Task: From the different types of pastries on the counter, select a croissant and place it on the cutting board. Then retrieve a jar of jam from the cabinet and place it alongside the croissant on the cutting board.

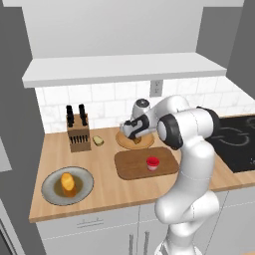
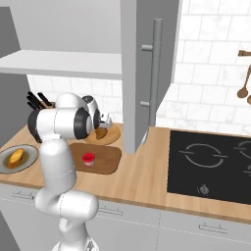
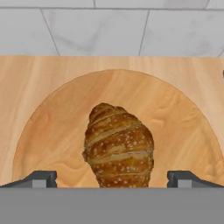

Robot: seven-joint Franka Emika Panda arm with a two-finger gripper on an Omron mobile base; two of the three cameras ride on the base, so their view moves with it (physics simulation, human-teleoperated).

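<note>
While the croissant sits on the round wooden plate behind the cutting board, jaws spread wide either side of it, it's probably light and flaky, so pinch gently across its fat middle.

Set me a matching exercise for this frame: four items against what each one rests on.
Items:
1. dark golden-brown croissant
2. small red jar of jam
3. orange-yellow rounded bun
4. tiny pale yellow piece

Rests on:
A. round grey plate
B. bare tan wooden counter
C. round tan wooden plate
D. dark brown cutting board

Pairs: 1-C, 2-D, 3-A, 4-B
</note>
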